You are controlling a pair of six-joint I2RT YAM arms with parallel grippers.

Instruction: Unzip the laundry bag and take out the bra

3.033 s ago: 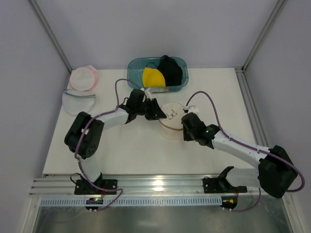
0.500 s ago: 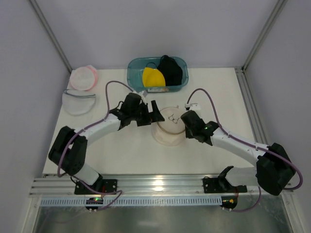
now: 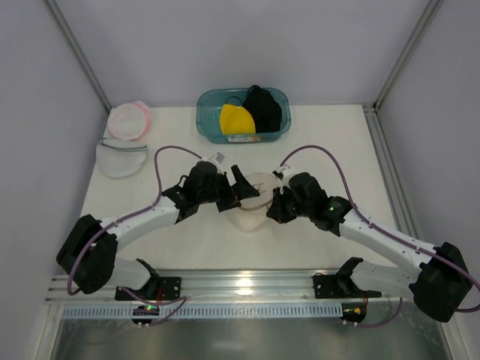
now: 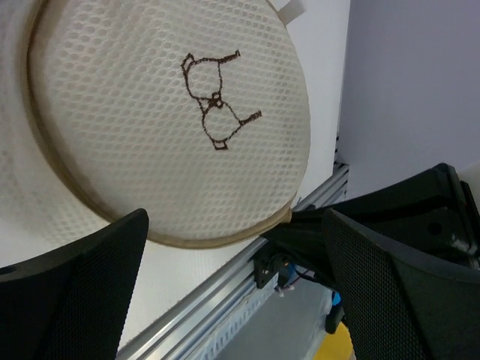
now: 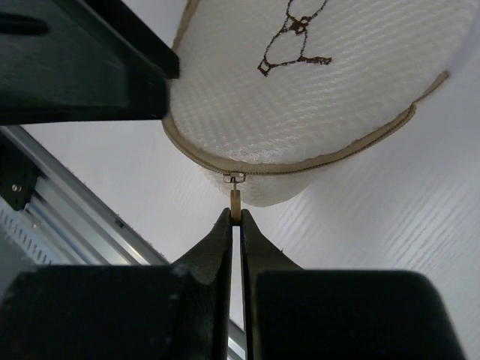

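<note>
The laundry bag (image 3: 255,192), a round cream mesh pouch with a tan zipper rim and a dark centre mark, sits mid-table between my two grippers. My left gripper (image 3: 238,192) is open at the bag's left edge. In the left wrist view the bag (image 4: 172,112) fills the top and its lower rim lies between the spread fingers (image 4: 82,292). My right gripper (image 3: 274,206) is at the bag's right near edge. In the right wrist view it (image 5: 235,217) is shut on the cream zipper pull (image 5: 235,202) below the rim of the bag (image 5: 315,90). The bra is hidden.
A teal tub (image 3: 279,129) at the back holds a yellow garment (image 3: 235,118) and a black one (image 3: 263,107). A white-and-pink pouch (image 3: 129,120) and a translucent grey-rimmed pouch (image 3: 122,157) lie at the back left. An aluminium rail (image 3: 240,285) runs along the front edge.
Both arms have shifted and the grippers have stayed at the bag. The right gripper has moved along the rim toward the near side, and the bag has shifted slightly left.
</note>
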